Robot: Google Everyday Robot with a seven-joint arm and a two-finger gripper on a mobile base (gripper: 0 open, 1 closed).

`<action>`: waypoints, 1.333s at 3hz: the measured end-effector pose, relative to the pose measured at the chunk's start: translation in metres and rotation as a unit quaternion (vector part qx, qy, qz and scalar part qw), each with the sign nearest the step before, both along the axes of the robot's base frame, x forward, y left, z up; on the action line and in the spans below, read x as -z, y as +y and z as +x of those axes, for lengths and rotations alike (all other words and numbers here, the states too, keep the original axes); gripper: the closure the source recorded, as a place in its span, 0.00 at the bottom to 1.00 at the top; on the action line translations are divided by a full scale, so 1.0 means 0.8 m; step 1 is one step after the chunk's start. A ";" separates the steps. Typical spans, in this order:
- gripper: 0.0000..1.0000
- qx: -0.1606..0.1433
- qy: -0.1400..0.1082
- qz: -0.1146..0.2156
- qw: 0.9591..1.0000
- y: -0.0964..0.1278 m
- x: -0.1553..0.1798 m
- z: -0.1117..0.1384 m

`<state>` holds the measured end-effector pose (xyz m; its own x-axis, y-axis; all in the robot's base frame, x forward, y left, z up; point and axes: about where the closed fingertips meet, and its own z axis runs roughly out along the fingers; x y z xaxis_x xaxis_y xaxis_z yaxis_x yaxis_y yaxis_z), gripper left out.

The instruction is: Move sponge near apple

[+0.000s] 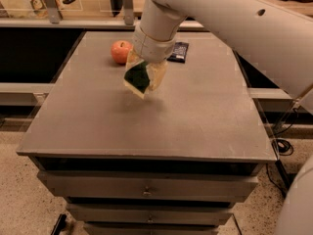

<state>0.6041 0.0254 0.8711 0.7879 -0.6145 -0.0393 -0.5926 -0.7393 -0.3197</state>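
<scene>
My gripper hangs from the white arm over the table's middle rear and is shut on the sponge. The sponge shows a dark green top and a pale yellow foam edge, and it is held tilted a little above the grey tabletop. The apple, small and red-orange, rests on the table just behind and to the left of the gripper, a short gap away.
A small black rectangular packet lies on the table behind the gripper to the right. The table is a grey cabinet with drawers. A shelf with rails runs behind it. A cable lies on the floor at right.
</scene>
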 end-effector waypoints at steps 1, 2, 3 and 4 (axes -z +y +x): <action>1.00 0.002 -0.025 0.012 1.000 0.008 -0.013 0.029; 1.00 0.003 -0.039 0.019 0.999 0.014 -0.019 0.054; 1.00 0.004 -0.046 0.026 0.999 0.023 -0.018 0.074; 1.00 0.005 -0.046 0.039 0.998 0.042 -0.012 0.095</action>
<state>0.6797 0.0593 0.8806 0.7842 -0.6202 -0.0160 -0.5656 -0.7041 -0.4293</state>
